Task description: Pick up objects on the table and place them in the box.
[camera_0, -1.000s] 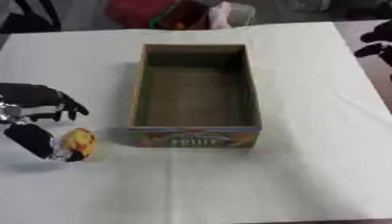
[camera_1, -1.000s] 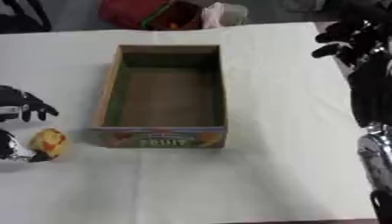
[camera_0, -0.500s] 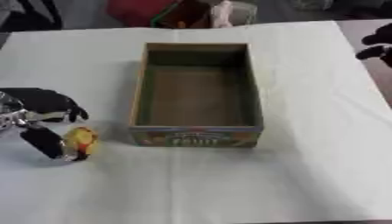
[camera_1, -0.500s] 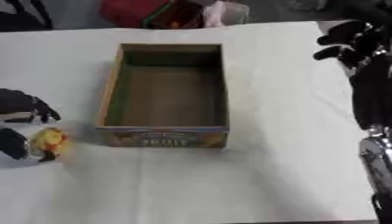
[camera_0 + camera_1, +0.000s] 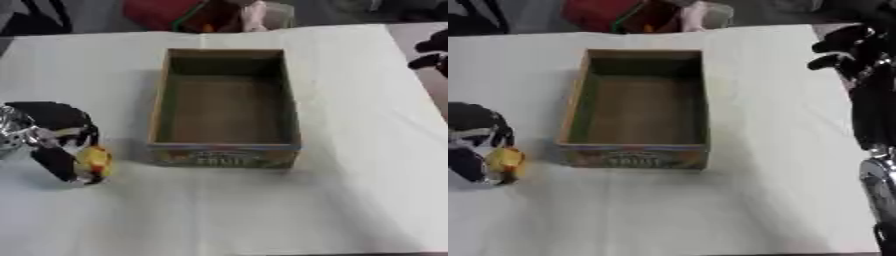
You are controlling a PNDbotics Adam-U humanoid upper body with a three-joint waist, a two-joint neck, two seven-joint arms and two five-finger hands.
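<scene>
A table (image 5: 350, 200) covered in white cloth is seen. An open cardboard box (image 5: 226, 107) is set on it around the middle, its printed end turned to the near side. A small yellow object (image 5: 93, 161) is placed left of the box's near end.

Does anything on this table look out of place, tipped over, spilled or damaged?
Nothing stands out. The open cardboard box sits upright and empty on the white table. The left hand is curled round a small yellow and orange object beside the box. The right hand hangs at the far right edge.
</scene>
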